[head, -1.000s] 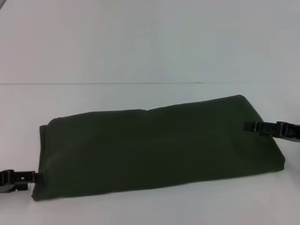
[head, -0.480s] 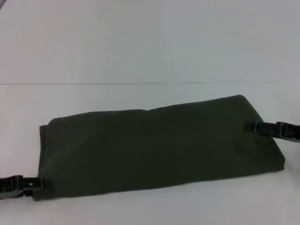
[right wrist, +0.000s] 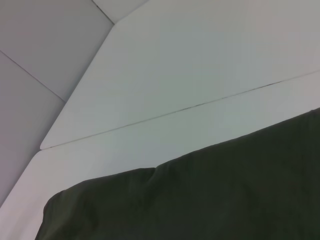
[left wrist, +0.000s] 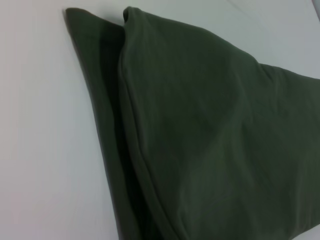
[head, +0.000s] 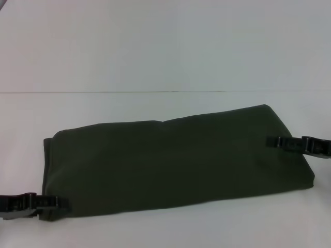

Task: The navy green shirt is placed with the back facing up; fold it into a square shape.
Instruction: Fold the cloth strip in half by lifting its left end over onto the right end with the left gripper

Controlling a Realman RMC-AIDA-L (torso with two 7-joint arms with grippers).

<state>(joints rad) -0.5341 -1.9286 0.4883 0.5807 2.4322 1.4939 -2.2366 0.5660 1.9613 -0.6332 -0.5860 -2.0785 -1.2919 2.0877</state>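
- Dark olive cloth, the navy green shirt (head: 176, 163), is found lying flat on the white worktop (head: 155, 51), already folded into a long band; only its plain side is shown, with no lettering visible.
- The left gripper (head: 61, 202) is recorded at the band's near end corner, its tips reaching onto the cloth edge. Whether the tips are parted or closed on cloth cannot be told.
- The right gripper (head: 273, 141) is recorded at the opposite end, its tips lying over the cloth near the far edge; the band runs inward from it toward the left gripper. It holds nothing; its opening likewise cannot be told.
- In the left wrist view, two stacked layers are seen at the band's end, the lower one projecting past the upper.
- Risk judged: only the upper layer may be caught at the left corner, so that the layers would part on lifting and the fold would open.
- Risk judged: the two grippers are set at unlike depths across the band, one at the near edge, one toward the far edge; a lift from such points would be expected to skew the next fold, leaving a slanted shape and not a square.
- Risk judged: cloth may be dragged along the worktop and bunched if a gripper is moved while pressed low.
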